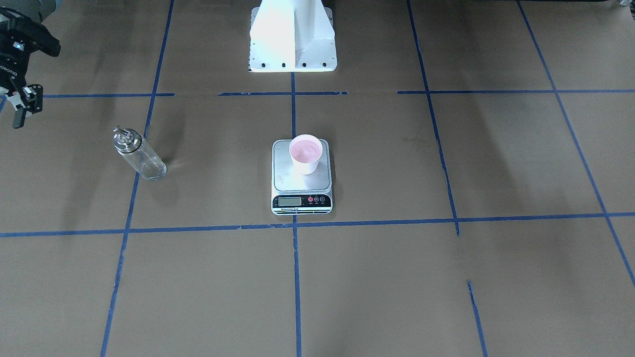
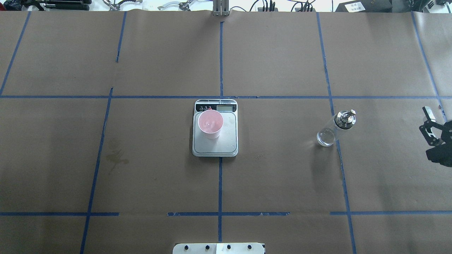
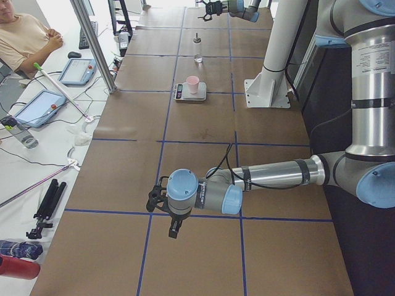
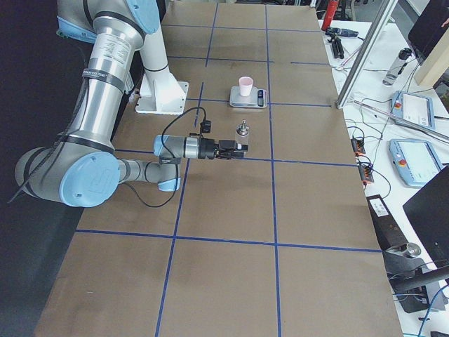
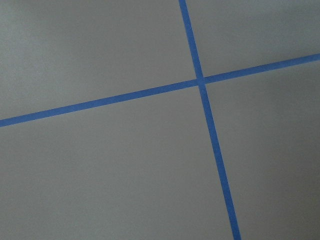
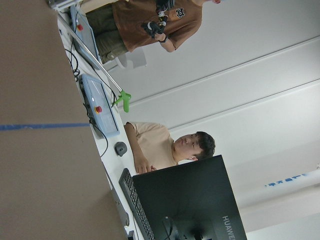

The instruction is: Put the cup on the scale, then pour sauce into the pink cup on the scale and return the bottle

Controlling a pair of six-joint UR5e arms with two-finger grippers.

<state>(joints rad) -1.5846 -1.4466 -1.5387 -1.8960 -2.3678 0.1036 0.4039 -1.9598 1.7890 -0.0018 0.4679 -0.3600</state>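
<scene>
Right gripper (image 1: pixel 15 106) reaches sideways over the table with its fingers looking spread and nothing between them. It is near the glass bottle (image 1: pixel 139 153) but not touching it. That bottle stands upright on the brown paper, well apart from the kitchen scale (image 1: pixel 297 182). The pink cup (image 1: pixel 305 153) stands on the scale's steel platform. Far down the table the left gripper (image 3: pixel 173 229) sits low over bare paper, and I can't tell whether it is open or shut.

What worries me is the bottle. It is tall, narrow and smooth, so a finger clipping its shoulder on the way in could topple it. A loose pinch on the glass might also let it slide once tilted. The cup looks light and its mouth is small. A badly aimed spout could miss it and wet the scale's buttons, and a nudge could knock it over. I can't make out how much sauce the bottle holds.
</scene>
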